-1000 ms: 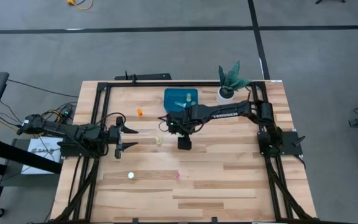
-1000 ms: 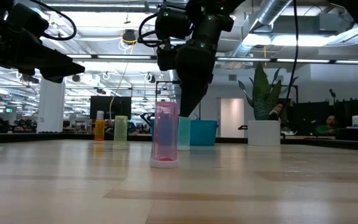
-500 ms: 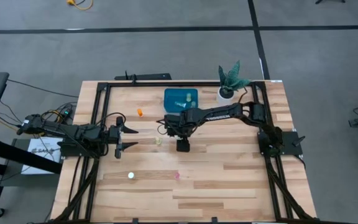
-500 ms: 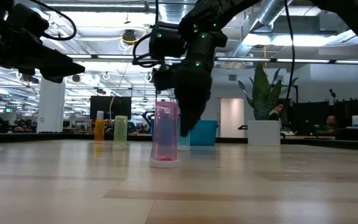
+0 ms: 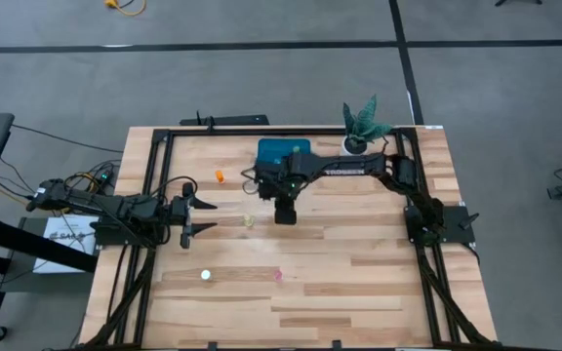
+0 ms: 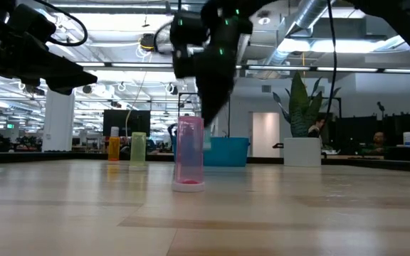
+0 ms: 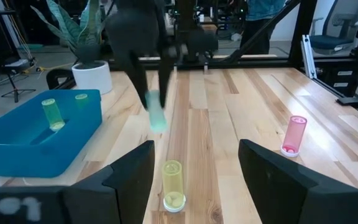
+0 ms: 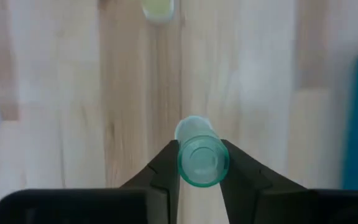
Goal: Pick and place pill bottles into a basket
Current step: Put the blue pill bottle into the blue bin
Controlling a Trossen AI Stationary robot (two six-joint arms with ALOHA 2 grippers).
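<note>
My right gripper [image 8: 201, 154] is shut on a teal-green pill bottle [image 7: 156, 114] just in front of the teal-blue basket [image 5: 279, 148], above the table. The basket [image 7: 39, 140] holds two yellow-green bottles [image 7: 53, 114]. Standing on the table are an orange bottle [image 5: 220, 176], a pale yellow one [image 5: 248, 221], a whitish one [image 5: 205, 275] and a pink one [image 5: 279, 274]. My left gripper [image 5: 208, 216] waits open at the table's left, pointing toward the yellow bottle [image 7: 172, 185]. My right gripper pinches the teal-green bottle's upper sides [image 8: 185, 163] between its two fingers. The fingers come from above, pointing down. The bottle hangs below them, slightly tilted and lifted clear of the table.
A white pot with a green plant [image 5: 357, 144] stands right of the basket at the far edge. A black frame [image 5: 154, 185] runs along the table's left, right and far sides. Bare wood lies at the near right.
My right gripper has dropped over the teal-green bottle, shut on it and risen, moving toward the far edge and the basket. The bottle, which stood on the table, now hangs clear of it.
</note>
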